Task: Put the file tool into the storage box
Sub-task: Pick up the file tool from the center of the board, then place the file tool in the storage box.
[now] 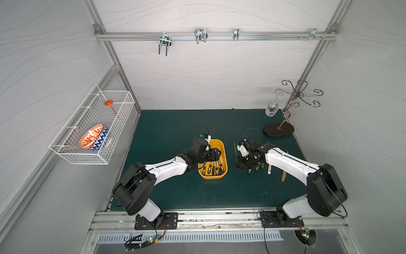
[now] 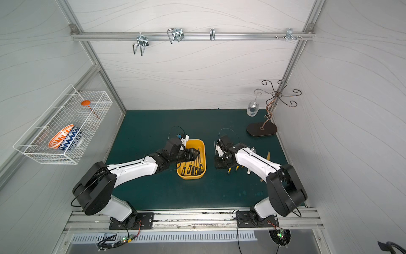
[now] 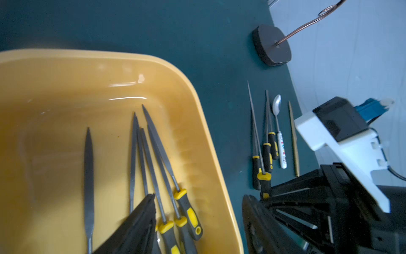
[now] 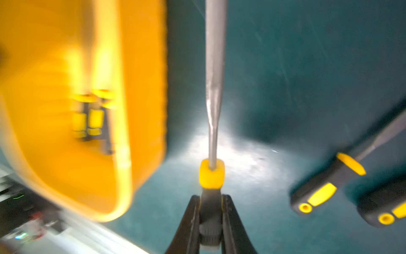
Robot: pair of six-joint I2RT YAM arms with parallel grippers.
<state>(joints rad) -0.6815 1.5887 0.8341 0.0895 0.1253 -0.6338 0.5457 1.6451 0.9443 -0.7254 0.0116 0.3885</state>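
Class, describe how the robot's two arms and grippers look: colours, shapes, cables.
The left arm and right arm: white shells, bulky black joints, thin black looping cables. The left gripper and right gripper: black tapered fingers, white camera mount.

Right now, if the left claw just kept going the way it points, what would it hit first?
Probably the files lying in the storage box: the left gripper hangs over it, aimed down inside. Depth is unclear, so it might touch the box's floor first.

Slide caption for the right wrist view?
Right pincer shut on the file by its handle, yellow storage box alongside, two more files on the green mat.
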